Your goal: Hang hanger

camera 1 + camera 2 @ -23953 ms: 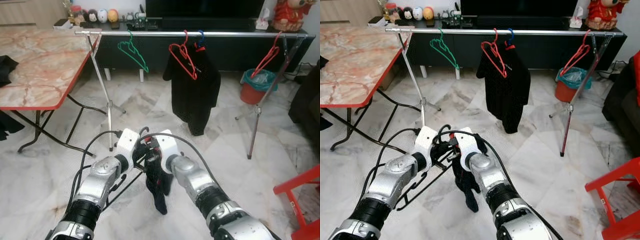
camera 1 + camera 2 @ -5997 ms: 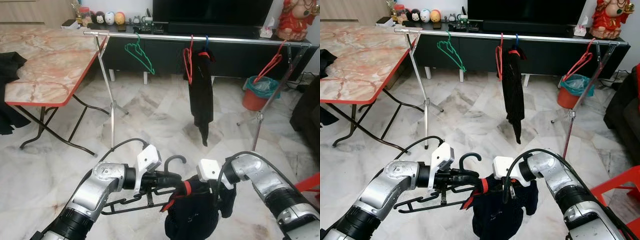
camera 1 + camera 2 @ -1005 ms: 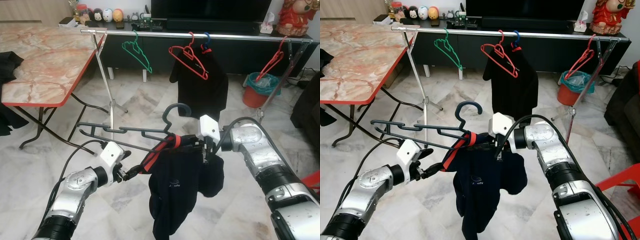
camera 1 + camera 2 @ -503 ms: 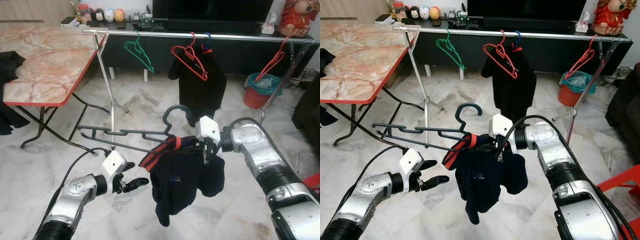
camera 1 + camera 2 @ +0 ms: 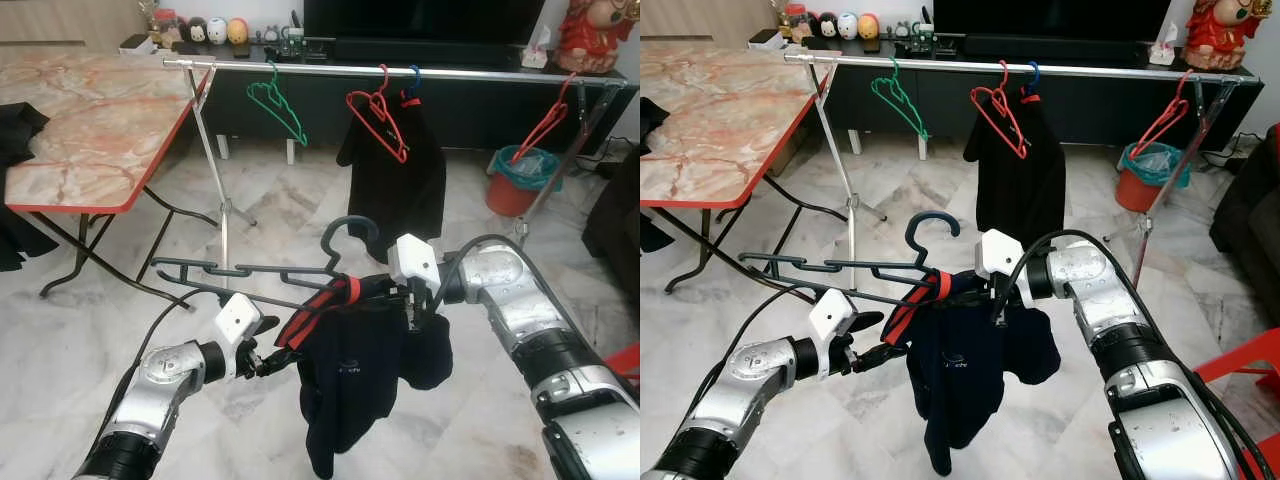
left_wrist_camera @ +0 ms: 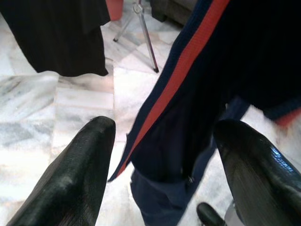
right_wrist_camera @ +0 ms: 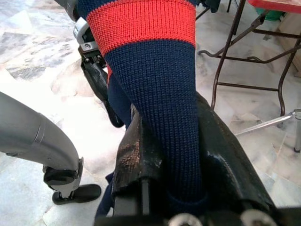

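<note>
Still unfinished, by the look of it. On the left, marble-topped surface with red edge (image 5: 80, 130), playing no part. Lower left, left end effector (image 5: 270, 362) spread open, fingers (image 6: 70, 174) either side of the hanging fabric but clamping nothing. In the middle, dark grey plastic hanger (image 5: 260, 270) carrying a navy knit garment with a red stripe (image 5: 350, 380), held low, well short of the silver clothes rail (image 5: 400, 72). To the right, right end effector (image 5: 412, 302) clamped on the garment's shoulder at the hanger. Left to do: raising the hook onto the rail, perhaps between the green hanger (image 5: 275, 105) and the red hanger (image 5: 378, 120).
</note>
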Tool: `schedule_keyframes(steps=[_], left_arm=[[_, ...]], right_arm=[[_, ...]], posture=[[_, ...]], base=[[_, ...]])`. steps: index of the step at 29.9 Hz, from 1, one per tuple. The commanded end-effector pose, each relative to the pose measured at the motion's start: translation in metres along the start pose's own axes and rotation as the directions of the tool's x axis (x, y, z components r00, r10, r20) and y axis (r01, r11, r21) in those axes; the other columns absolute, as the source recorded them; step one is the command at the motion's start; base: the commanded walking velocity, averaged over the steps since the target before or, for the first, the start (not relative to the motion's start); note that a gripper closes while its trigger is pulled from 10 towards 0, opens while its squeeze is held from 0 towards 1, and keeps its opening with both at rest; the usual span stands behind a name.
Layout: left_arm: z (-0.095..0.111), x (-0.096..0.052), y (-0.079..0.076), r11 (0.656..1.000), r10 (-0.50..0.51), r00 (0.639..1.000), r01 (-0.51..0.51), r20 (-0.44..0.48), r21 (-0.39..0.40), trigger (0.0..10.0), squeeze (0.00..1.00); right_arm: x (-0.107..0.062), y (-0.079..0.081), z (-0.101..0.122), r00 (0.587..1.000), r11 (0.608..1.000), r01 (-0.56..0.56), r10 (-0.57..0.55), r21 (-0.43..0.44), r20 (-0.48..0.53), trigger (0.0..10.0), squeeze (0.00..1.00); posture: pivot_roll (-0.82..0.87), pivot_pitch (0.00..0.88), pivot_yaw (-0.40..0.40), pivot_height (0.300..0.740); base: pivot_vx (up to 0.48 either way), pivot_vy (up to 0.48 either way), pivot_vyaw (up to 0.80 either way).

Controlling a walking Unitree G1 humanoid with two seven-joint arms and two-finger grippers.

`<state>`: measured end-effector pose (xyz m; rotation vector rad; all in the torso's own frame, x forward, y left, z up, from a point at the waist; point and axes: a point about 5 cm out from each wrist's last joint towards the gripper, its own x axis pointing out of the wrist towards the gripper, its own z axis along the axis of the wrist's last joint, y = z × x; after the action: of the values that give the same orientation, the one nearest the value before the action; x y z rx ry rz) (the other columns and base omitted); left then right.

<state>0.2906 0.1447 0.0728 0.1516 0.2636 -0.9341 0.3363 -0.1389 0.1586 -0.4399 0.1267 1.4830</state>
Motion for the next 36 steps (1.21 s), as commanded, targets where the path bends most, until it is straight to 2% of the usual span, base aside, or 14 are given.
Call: schedule_keyframes(steps=[1, 13, 24, 27, 36], left_arm=[[0.006, 0.006, 0.000, 1.000, -0.005, 1.000, 0.005, 0.012, 0.022, 10.0, 0.00], [0.011, 0.019, -0.008, 0.999, -0.037, 0.999, 0.036, 0.028, 0.037, 10.0, 0.00], [-0.002, 0.002, 0.001, 0.994, -0.045, 0.996, 0.052, -0.077, 0.093, 10.0, 0.00], [-0.002, 0.002, 0.008, 0.993, 0.002, 0.996, 0.008, -0.087, 0.119, 10.0, 0.00], [0.002, 0.012, 0.010, 0.990, 0.056, 0.997, -0.048, -0.056, 0.135, 10.0, 0.00]], right_arm=[[0.000, -0.004, 0.013, 1.000, 0.999, -0.009, 0.010, -0.048, 0.029, 10.0, 0.00], [0.000, -0.003, 0.018, 0.999, 0.998, -0.024, 0.027, -0.059, 0.042, 10.0, 0.00], [-0.001, -0.002, 0.016, 0.999, 0.998, -0.033, 0.035, -0.054, 0.030, 10.0, 0.00], [-0.001, -0.001, 0.016, 0.999, 0.998, -0.039, 0.040, -0.054, 0.025, 10.0, 0.00], [0.000, -0.001, 0.017, 0.999, 0.997, -0.044, 0.046, -0.058, 0.021, 10.0, 0.00]], posture=[[0.08, 0.000, -0.007, 0.740], [0.07, 0.000, -0.009, 0.740], [0.08, 0.000, -0.011, 0.740], [0.08, 0.000, -0.013, 0.740], [0.07, 0.000, -0.013, 0.740]], base=[[0.000, 0.000, 0.00], [0.000, 0.000, 0.00], [0.000, 0.000, 0.00], [0.000, 0.000, 0.00], [0.000, 0.000, 0.00]])
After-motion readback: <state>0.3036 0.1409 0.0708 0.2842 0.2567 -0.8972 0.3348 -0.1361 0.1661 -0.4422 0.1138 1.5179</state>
